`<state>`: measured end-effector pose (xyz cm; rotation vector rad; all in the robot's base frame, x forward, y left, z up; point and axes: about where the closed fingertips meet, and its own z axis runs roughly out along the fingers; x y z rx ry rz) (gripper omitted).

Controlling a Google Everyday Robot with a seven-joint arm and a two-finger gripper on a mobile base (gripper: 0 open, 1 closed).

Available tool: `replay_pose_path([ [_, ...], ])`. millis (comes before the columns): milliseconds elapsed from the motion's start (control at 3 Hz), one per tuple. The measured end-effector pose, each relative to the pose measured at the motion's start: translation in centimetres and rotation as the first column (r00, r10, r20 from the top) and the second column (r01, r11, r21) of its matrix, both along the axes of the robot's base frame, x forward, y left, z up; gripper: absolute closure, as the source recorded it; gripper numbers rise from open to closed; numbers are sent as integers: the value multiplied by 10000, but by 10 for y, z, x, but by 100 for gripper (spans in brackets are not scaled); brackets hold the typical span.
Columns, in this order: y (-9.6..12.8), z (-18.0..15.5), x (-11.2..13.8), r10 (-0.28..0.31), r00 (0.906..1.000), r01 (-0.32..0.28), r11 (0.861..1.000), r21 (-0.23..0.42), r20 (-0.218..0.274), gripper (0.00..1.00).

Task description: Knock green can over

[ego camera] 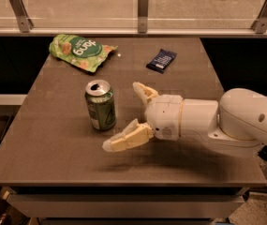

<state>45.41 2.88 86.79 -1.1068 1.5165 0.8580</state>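
The green can (100, 105) stands upright on the brown table (53, 149), left of centre, its silver top with the opening facing up. My gripper (122, 116) reaches in from the right on a white arm, just right of the can. It is open, with one finger (144, 93) behind and one finger (126, 138) in front, low over the table. The front fingertip lies just below and right of the can's base. Nothing is held.
A flat green snack bag (80, 51) lies at the table's back left. A dark blue packet (161, 60) lies at the back, right of centre. A glass railing with metal posts (143, 9) runs behind the table.
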Motion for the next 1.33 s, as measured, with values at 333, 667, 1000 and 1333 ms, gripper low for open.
replay_pose_path([
  [333,17,4,6,-77,9999,76,9998,164,103,0],
  [667,32,6,8,-126,9997,119,9995,281,222,0],
  [1000,44,5,13,-176,9995,162,9987,490,280,0],
  [1333,52,3,17,-165,9994,144,9976,674,305,0],
])
